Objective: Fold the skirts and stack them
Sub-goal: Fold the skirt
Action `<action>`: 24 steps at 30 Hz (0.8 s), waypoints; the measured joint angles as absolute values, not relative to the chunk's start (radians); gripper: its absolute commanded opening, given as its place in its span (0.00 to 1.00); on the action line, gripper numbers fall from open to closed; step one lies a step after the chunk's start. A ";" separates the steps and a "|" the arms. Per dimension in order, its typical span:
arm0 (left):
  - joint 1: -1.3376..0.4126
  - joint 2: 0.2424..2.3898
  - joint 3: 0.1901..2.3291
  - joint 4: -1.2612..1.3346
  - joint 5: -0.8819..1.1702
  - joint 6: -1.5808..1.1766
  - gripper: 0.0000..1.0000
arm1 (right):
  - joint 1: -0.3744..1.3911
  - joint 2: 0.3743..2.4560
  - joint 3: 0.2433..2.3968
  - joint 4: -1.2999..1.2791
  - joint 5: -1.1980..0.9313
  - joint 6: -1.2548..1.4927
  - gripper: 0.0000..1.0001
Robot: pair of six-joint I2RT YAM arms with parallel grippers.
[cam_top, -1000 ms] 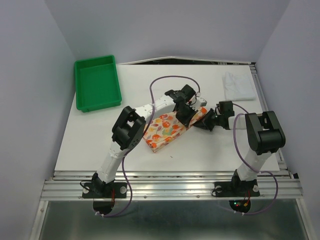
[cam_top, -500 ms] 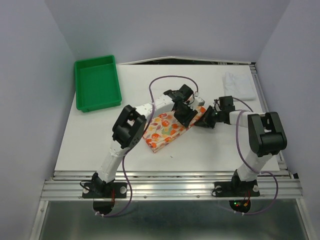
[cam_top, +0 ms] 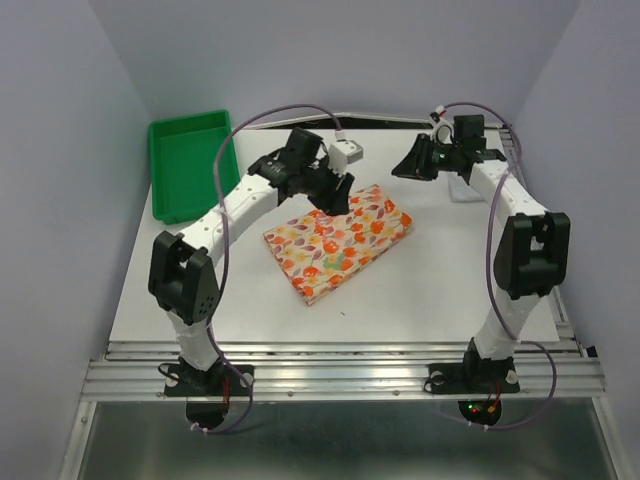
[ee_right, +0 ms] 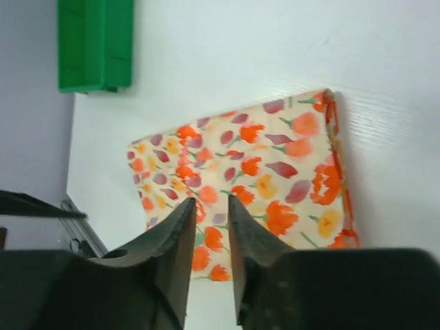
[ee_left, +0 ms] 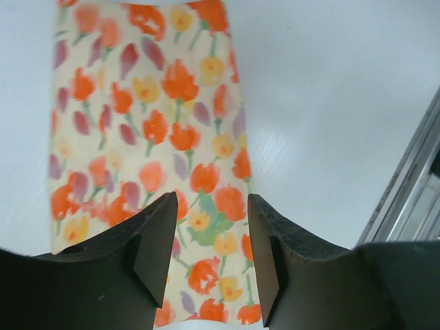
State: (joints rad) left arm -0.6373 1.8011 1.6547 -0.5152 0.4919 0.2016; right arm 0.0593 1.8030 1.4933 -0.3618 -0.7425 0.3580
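Top external view: the floral skirt (cam_top: 338,240) is seen folded at the middle of the bench (cam_top: 236,296). The left gripper (ee_left: 211,206) is held apart above it, empty; the right gripper (ee_right: 211,206) is parted narrowly, empty, near the far right corner. Straightening the floral skirt further is judged next, then stacking.

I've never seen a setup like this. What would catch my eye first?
The folded floral skirt, bright orange and red, lies in the middle of the white table. A vivid green tray sits at the far left corner. The left tool and right tool hover open and empty near the skirt's far edge.
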 measured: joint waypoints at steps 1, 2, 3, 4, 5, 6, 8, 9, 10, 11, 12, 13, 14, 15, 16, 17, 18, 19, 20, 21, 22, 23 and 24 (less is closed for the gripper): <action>-0.604 1.791 1.642 -0.509 0.495 0.195 0.56 | 0.059 1.841 1.531 -0.370 -0.733 0.340 0.41; -0.562 1.780 1.612 -0.489 0.498 0.184 0.56 | 0.060 1.906 1.596 -0.403 -0.725 0.317 0.56; -0.513 1.771 1.568 -0.480 0.497 0.175 0.57 | 0.060 1.969 1.652 -0.427 -0.706 0.297 0.62; -0.469 1.768 1.518 -0.483 0.490 0.165 0.57 | 0.060 2.010 1.679 -0.437 -0.696 0.274 0.66; -0.449 1.768 1.501 -0.485 0.487 0.163 0.57 | 0.060 2.039 1.690 -0.445 -0.686 0.272 0.66; -0.404 1.768 1.457 -0.492 0.477 0.159 0.56 | 0.060 2.090 1.706 -0.469 -0.675 0.257 0.67; -0.355 1.765 1.394 -0.522 0.455 0.159 0.54 | 0.060 2.149 1.711 -0.514 -0.662 0.235 0.70; -0.339 1.760 1.368 -0.529 0.445 0.160 0.53 | 0.060 2.172 1.711 -0.529 -0.660 0.230 0.70; -0.324 1.750 1.338 -0.541 0.431 0.168 0.52 | 0.059 2.192 1.711 -0.550 -0.660 0.223 0.71; -0.317 1.734 1.307 -0.554 0.417 0.175 0.50 | 0.059 2.203 1.711 -0.564 -0.661 0.219 0.71; -0.312 1.721 1.289 -0.562 0.405 0.184 0.49 | 0.059 2.207 1.706 -0.569 -0.662 0.215 0.72; -0.300 1.698 1.266 -0.572 0.387 0.196 0.47 | 0.059 2.207 1.695 -0.578 -0.666 0.212 0.72; -0.295 1.681 1.250 -0.580 0.374 0.206 0.45 | 0.059 2.201 1.680 -0.577 -0.676 0.212 0.72; -0.281 1.657 1.235 -0.588 0.353 0.218 0.42 | 0.059 2.187 1.648 -0.569 -0.689 0.214 0.72; -0.270 1.645 1.229 -0.596 0.334 0.232 0.41 | 0.059 2.169 1.607 -0.564 -0.698 0.216 0.72; -0.255 1.639 1.224 -0.596 0.317 0.244 0.39 | 0.059 2.153 1.571 -0.562 -0.710 0.218 0.72; -0.240 1.636 1.218 -0.596 0.295 0.258 0.38 | 0.059 2.127 1.511 -0.548 -0.733 0.232 0.72; -0.223 1.638 1.206 -0.590 0.271 0.275 0.37 | 0.059 2.101 1.456 -0.540 -0.752 0.241 0.72; -0.214 1.641 1.198 -0.589 0.258 0.281 0.36 | 0.059 2.071 1.403 -0.538 -0.771 0.248 0.72; -0.202 1.652 1.177 -0.586 0.237 0.294 0.35 | 0.059 2.045 1.356 -0.537 -0.786 0.258 0.72; -0.199 1.662 1.166 -0.585 0.228 0.299 0.35 | 0.059 2.024 1.321 -0.538 -0.796 0.263 0.73; -0.199 1.676 1.156 -0.585 0.224 0.301 0.34 | 0.059 2.006 1.285 -0.535 -0.810 0.270 0.73; -0.200 1.696 1.151 -0.585 0.224 0.302 0.33 | 0.059 1.992 1.258 -0.532 -0.819 0.274 0.73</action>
